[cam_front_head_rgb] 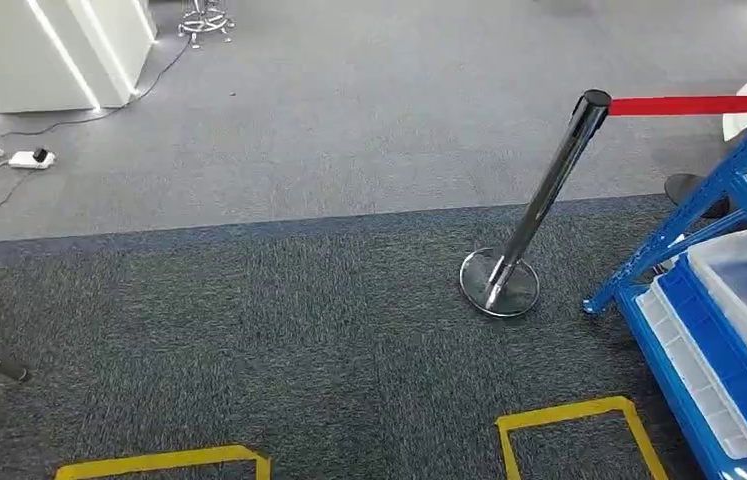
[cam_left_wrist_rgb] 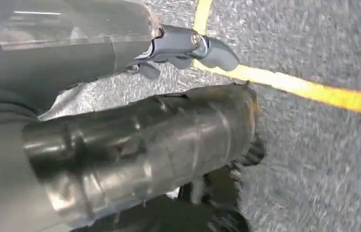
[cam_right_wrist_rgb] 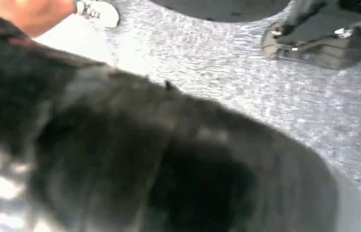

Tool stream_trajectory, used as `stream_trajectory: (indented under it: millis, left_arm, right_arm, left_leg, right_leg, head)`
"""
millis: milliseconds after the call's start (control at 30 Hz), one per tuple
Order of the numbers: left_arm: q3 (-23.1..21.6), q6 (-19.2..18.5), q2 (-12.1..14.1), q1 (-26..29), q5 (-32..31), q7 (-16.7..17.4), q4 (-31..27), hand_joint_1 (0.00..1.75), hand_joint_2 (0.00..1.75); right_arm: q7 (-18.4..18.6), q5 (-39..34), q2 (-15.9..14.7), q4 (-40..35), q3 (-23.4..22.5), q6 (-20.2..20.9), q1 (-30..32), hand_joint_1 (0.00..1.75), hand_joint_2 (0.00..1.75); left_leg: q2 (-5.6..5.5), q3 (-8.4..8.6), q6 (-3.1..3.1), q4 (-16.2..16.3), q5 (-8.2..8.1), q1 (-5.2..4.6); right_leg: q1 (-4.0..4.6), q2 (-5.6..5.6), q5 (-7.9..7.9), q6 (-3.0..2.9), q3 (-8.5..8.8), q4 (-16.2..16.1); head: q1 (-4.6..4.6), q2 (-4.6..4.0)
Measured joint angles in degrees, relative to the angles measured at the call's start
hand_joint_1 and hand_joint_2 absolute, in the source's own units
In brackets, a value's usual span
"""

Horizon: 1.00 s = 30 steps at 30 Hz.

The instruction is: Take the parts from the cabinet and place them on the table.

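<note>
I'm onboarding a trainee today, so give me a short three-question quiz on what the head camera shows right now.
1. True or false: the red belt is attached to the top of the chrome stanchion post.
2. Multiple choice: the blue shelving rack stands at the A) left edge, B) centre, C) right edge of the head view.
3. Fill in: the tape outlines on the dark carpet are ____ in colour.

Key: 1 true; 2 C; 3 yellow.
</note>
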Motion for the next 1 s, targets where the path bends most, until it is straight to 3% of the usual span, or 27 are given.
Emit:
stream_trajectory:
  millis: [33, 67, 100, 133, 167, 200, 233, 300, 367, 400, 467, 500, 533, 567, 600, 667, 733, 800, 833, 867, 900, 933, 1000]
  left_arm:
    - [0.0, 0.0, 0.0, 0.2, 0.0, 0.0, 0.0, 0.0, 0.0]
    - [0.0, 0.1, 0.0, 0.3, 0.0, 0.0, 0.0, 0.0, 0.0]
    - [0.0, 0.3, 0.1, 0.4, 0.0, 0.2, 0.0, 0.0, 0.0]
    - [0.0, 0.6, 0.2, 0.4, 0.0, 0.3, 0.0, 0.0, 0.0]
    - [0.0, 0.7, 0.2, 0.5, 0.0, 0.4, 0.0, 0.0, 0.0]
    - [0.0, 0.7, 0.2, 0.7, 0.0, 0.5, 0.0, 0.0, 0.0]
    - [0.0, 0.9, 0.2, 0.5, 0.0, 0.5, 0.0, 0.0, 0.0]
    - [0.0, 1.0, 0.4, 0.4, 0.0, 0.4, 0.0, 0.0, 0.0]
    - [0.0, 1.1, 0.4, 0.3, 0.1, 0.6, 0.0, 0.0, 0.0]
    - [0.0, 1.2, 0.4, 0.3, 0.2, 0.6, 0.0, 0.0, 0.0]
    - [0.0, 1.3, 0.4, 0.2, 0.2, 0.8, 0.0, 0.0, 0.0]
    - [0.0, 1.4, 0.4, 0.1, 0.2, 0.9, 0.0, 0.0, 0.0]
    - [0.0, 1.5, 0.4, 0.1, 0.2, 0.9, 0.0, 0.0, 0.0]
    - [0.0, 1.6, 0.4, 0.2, 0.2, 0.9, 0.0, 0.0, 0.0]
    - [0.0, 1.7, 0.4, 0.2, 0.2, 1.0, 0.0, 0.0, 0.0]
    - [0.0, 1.8, 0.4, 0.3, 0.2, 1.1, 0.0, 0.0, 0.0]
    - [0.0, 1.8, 0.4, 0.0, 0.2, 1.2, 0.0, 0.0, 0.0]
    - [0.0, 1.9, 0.4, -0.1, 0.3, 1.5, 0.0, 0.0, 0.0]
    - [0.0, 1.9, 0.4, -0.2, 0.3, 1.6, 0.0, 0.0, 0.0]
    - [0.0, 2.1, 0.4, -0.2, 0.4, 1.7, 0.0, 0.0, 0.0]
    - [0.0, 2.2, 0.4, -0.1, 0.6, 2.0, 0.0, 0.0, 0.0]
    - [0.0, 2.4, 0.4, -0.1, 0.7, 2.5, 0.0, 0.0, 0.0]
    - [0.0, 3.2, 0.4, 0.0, 0.7, 3.3, 0.0, 0.0, 0.0]
  right_arm:
    - [0.0, 0.0, 0.0, 0.0, 0.0, 0.0, 0.1, 0.0, 0.0]
    - [0.0, 0.0, 0.0, 0.0, 0.0, 0.0, 0.3, 0.0, 0.0]
    - [0.0, 0.0, 0.0, 0.0, 0.0, 0.0, 0.3, 0.0, 0.0]
    - [0.0, 0.0, 0.1, 0.0, 0.0, 0.1, 0.3, 0.0, 0.0]
    - [0.0, 0.1, 0.1, 0.0, 0.0, 0.1, 0.4, 0.0, 0.0]
    - [0.0, 0.1, 0.1, 0.1, -0.1, 0.1, 0.3, 0.0, 0.0]
    - [0.0, 0.1, 0.1, 0.1, -0.1, 0.1, 0.3, 0.0, 0.0]
    - [0.0, 0.2, 0.1, 0.1, -0.1, 0.1, 0.1, 0.0, 0.0]
    - [0.0, 0.3, 0.1, 0.0, -0.1, 0.1, -0.3, 0.0, 0.0]
    - [-0.1, 0.4, 0.1, 0.0, -0.1, 0.1, -0.3, 0.0, 0.0]
    - [-0.3, 0.6, 0.1, 0.0, -0.1, 0.1, -0.3, 0.0, 0.0]
    - [-0.3, 0.7, 0.1, 0.0, -0.1, 0.1, -0.3, 0.0, 0.0]
    - [-0.3, 0.7, 0.1, 0.0, -0.1, 0.1, -0.3, 0.0, 0.0]
    - [-0.3, 0.7, 0.1, 0.0, -0.2, 0.1, -0.2, 0.0, 0.0]
    - [-0.3, 0.8, 0.1, 0.0, -0.2, 0.1, 0.0, 0.0, 0.0]
    - [-0.3, 0.8, 0.1, 0.0, -0.2, 0.1, 0.0, 0.0, 0.0]
    - [-0.4, 0.8, 0.1, 0.0, -0.4, 0.1, -0.1, 0.0, 0.0]
    - [-0.4, 0.8, 0.1, 0.0, -0.5, 0.1, -0.2, 0.0, 0.0]
    - [-0.4, 0.8, 0.1, 0.0, -0.5, 0.1, -0.2, 0.0, 0.0]
    - [-0.4, 0.9, 0.1, 0.0, -0.5, 0.1, -0.1, 0.0, 0.0]
    - [-0.4, 0.9, 0.1, 0.0, -0.5, 0.1, 0.0, 0.0, 0.0]
    - [-0.4, 0.9, 0.1, 0.0, -0.5, 0.1, 0.0, 0.0, 0.0]
    - [-0.4, 0.9, 0.1, 0.0, -0.6, 0.2, -0.1, 0.0, 0.0]
  left_leg:
    - [0.0, -1.88, -0.25, 0.9, 1.26, 0.09]
    - [0.02, -2.31, -0.44, -1.0, 3.86, 0.15]
    - [0.01, -1.6, -0.54, -5.0, 7.55, 0.19]
    - [0.03, -0.03, -0.57, -11.3, 12.64, 0.25]
    - [0.04, 0.67, -0.31, -14.8, 14.87, 0.23]
    - [-0.17, 1.07, -0.04, -14.0, 13.58, -0.13]
    - [-0.2, 1.31, 0.96, -14.4, 12.57, -0.13]
    - [-0.35, 1.23, 1.71, -14.6, 11.85, -0.42]
    - [-0.31, 2.34, 2.48, -15.4, 11.2, 0.04]
    - [-0.28, 3.01, 2.79, -15.8, 10.84, 0.06]
    - [-0.23, 3.73, 2.9, -16.0, 10.21, 0.03]
    - [-0.23, 4.02, 2.91, -16.0, 9.82, 0.02]
    - [-0.24, 4.55, 2.91, -16.0, 9.4, 0.02]
    - [-0.27, 5.25, 2.87, -16.0, 8.99, 0.02]
    - [-0.32, 6.03, 2.8, -16.0, 8.56, 0.02]
    - [-0.33, 7.36, 2.52, -16.0, 7.87, 0.02]
    - [-0.43, 7.41, 1.9, -16.1, 7.66, -0.15]
    - [-0.28, 7.46, 1.23, -16.7, 7.92, 0.03]
    - [-0.21, 7.75, 0.87, -16.9, 7.95, 0.02]
    - [-0.19, 7.65, 0.58, -16.6, 7.52, -0.02]
    - [-0.27, 7.24, 0.5, -14.9, 6.29, 0.04]
    - [-0.28, 5.5, 0.45, -11.3, 3.92, 0.02]
    - [-0.28, 1.17, 0.21, -2.1, -0.41, 0.03]
  right_leg:
    - [-0.15, 0.15, -0.38, 0.24, 1.0, 0.1]
    - [-0.32, 0.46, -1.2, 0.52, 2.0, 0.1]
    - [-0.52, 0.76, -2.03, 0.8, 3.04, 0.1]
    - [-0.7, 0.98, -3.21, 1.24, 4.49, 0.2]
    - [-0.78, 0.96, -4.34, 1.61, 4.79, 0.4]
    - [-0.31, 1.0, -5.16, 2.25, 4.66, 0.8]
    - [-0.43, 1.06, -5.38, 2.53, 4.63, 0.7]
    - [-0.6, 0.98, -5.57, 2.79, 5.28, -0.3]
    - [-0.8, 0.69, -6.58, 3.48, 6.11, -0.3]
    - [-0.84, 0.46, -7.67, 3.71, 4.48, 2.9]
    - [-0.99, 0.36, -10.81, 4.13, -2.07, 12.7]
    - [-0.99, 0.35, -11.55, 4.27, -5.41, 17.1]
    - [-1.05, 0.35, -10.92, 4.31, -7.95, 19.4]
    - [-1.12, 0.35, -8.46, 4.29, -8.94, 18.6]
    - [-1.19, 0.34, -4.94, 4.2, -8.63, 15.4]
    - [-1.21, 0.27, 2.1, 3.7, -6.17, 6.2]
    - [-0.5, -0.05, 2.03, 3.16, -5.59, 3.2]
    - [-0.28, 0.18, 2.09, 2.71, -5.96, 3.4]
    - [-0.28, 0.27, 2.3, 2.38, -5.75, 3.0]
    - [-1.03, 0.24, 2.75, 1.81, -4.67, 2.1]
    - [-0.84, 0.04, 2.93, 1.46, -4.45, 1.8]
    - [-0.78, -0.04, 3.1, 1.12, -4.52, 1.8]
    - [-0.54, -0.03, 3.07, 1.05, -4.77, 2.0]
  head:
    - [-0.04, 0.0]
    - [0.0, 0.0]
    - [-0.04, 0.0]
    - [-0.02, 0.0]
    - [-0.02, 0.0]
    - [-0.02, 0.0]
    - [-0.09, 0.0]
    - [-0.04, 0.0]
    - [0.04, 0.0]
    - [0.04, 0.0]
    - [0.05, 0.0]
    - [0.07, 0.0]
    - [0.07, 0.0]
    - [0.09, 0.0]
    - [0.07, 0.0]
    - [0.09, 0.0]
    - [0.13, 0.0]
    - [0.07, 0.0]
    - [0.07, 0.0]
    - [0.04, 0.0]
    - [0.11, 0.0]
    - [0.02, 0.0]
    - [0.04, 0.0]
